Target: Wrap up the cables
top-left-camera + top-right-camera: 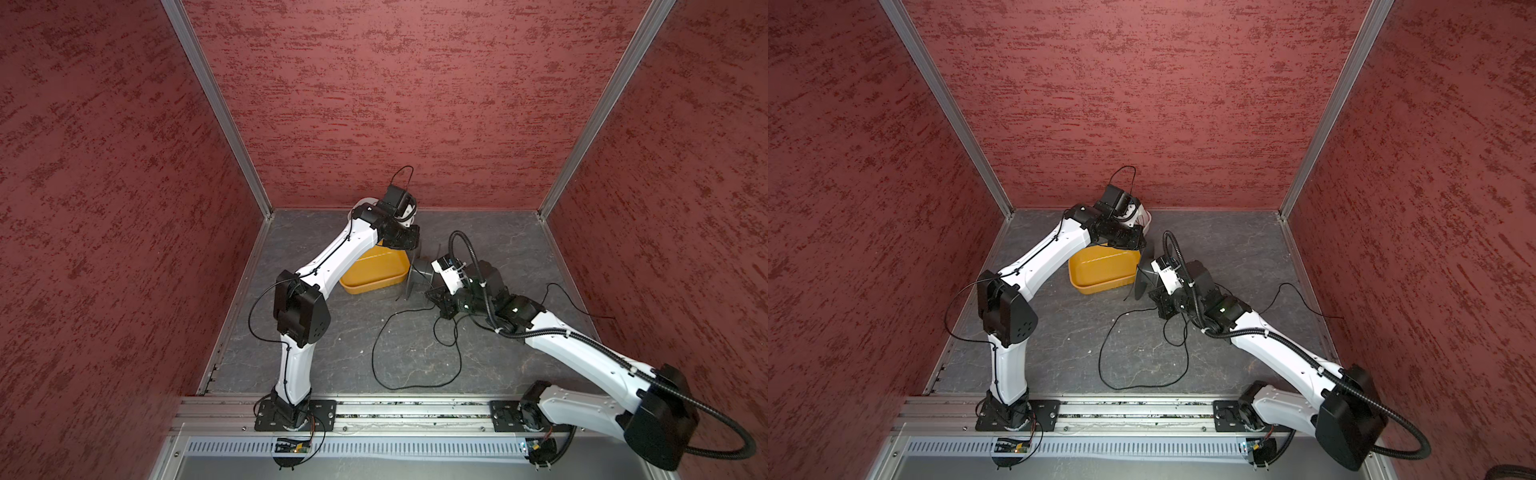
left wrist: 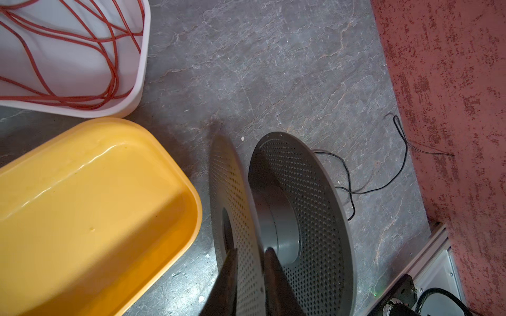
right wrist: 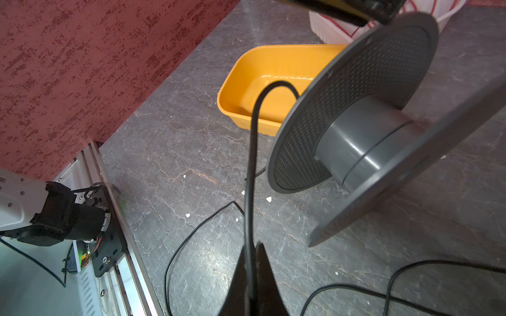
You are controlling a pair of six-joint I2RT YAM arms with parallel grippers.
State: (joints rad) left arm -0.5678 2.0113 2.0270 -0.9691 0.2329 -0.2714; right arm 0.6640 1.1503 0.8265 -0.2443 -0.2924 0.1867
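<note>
The counter (image 1: 332, 361) is a grey, stone-veined slab in the lower centre of both top views. Lying on it:

- a yellow tub (image 1: 374, 286) at centre frame
- a white tub (image 2: 142, 54) holding red wire (image 2: 82, 101), just above it in frame
- loose loops of black cable (image 1: 372, 353), right of centre
- scattered white specks (image 3: 187, 215)

A grey perforated spool (image 2: 315, 205) stands on edge beside the yellow tub. Whether it touches the counter cannot be told.

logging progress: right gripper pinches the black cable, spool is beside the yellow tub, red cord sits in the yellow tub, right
No: the red cord sits in the white tub, not the yellow tub; the left wrist view shows it. The rest stands.
</note>
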